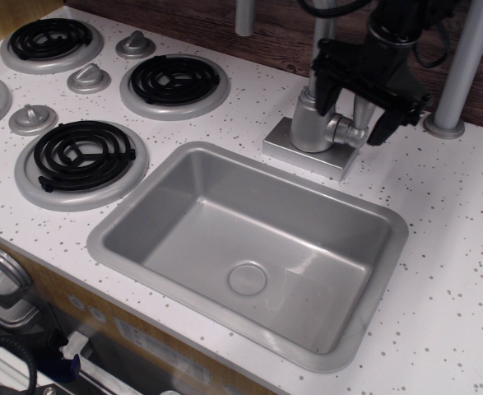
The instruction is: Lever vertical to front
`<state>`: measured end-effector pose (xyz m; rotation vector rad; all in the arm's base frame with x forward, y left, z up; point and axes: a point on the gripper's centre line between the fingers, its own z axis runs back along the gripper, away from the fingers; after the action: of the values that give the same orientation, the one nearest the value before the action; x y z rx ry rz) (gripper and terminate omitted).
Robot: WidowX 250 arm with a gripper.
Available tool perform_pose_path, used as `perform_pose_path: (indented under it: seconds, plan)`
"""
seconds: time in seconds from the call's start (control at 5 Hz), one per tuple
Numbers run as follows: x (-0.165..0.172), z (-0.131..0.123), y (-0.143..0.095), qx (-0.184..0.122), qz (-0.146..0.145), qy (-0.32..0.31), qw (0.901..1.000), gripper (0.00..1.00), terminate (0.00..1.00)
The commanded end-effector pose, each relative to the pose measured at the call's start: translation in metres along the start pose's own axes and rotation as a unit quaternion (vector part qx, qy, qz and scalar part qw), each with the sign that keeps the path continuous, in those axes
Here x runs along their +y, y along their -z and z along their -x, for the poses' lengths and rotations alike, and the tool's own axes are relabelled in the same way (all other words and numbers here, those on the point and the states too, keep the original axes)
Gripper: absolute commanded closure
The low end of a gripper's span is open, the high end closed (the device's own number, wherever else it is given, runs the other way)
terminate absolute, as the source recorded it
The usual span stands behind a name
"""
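The lever point(361, 111) is a small silver-grey paddle standing upright from its round stub joint point(346, 132) on the right side of the faucet body point(308, 123). My black gripper point(355, 105) hangs over the faucet from the back. Its jaws are spread wide. One finger point(325, 86) is in front of the faucet body on the left, the other finger point(386, 122) is to the right of the lever. The lever stands between them, and I cannot tell whether either finger touches it. The upper end of the paddle is hidden behind the gripper.
The faucet's square base point(303, 152) sits behind the grey sink basin point(183, 177). The spout pipe point(323, 29) rises behind the gripper. A grey post point(465, 62) stands at the right. Black coil burners point(174, 80) and silver knobs point(88, 78) fill the left counter.
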<state>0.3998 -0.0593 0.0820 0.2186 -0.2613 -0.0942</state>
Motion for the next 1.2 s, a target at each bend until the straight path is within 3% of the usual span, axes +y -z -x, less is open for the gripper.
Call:
perform_pose_path:
  seconds: [0.0,0.2,0.4,0.8,1.0]
  plan:
    - [0.006,-0.030,-0.032,-0.051,0.003,0.004,0.9987,0.00,0.00]
    - [0.007,-0.038,-0.027,-0.059,0.010,0.015,0.9981,0.00,0.00]
    - [0.008,-0.041,-0.023,-0.058,0.014,0.016,0.9981,1.00,0.00]
    - [0.008,-0.033,-0.024,-0.035,0.003,0.012,0.9993,1.00,0.00]
    - [0.007,-0.016,-0.022,-0.001,0.009,-0.009,0.9999,1.00,0.00]
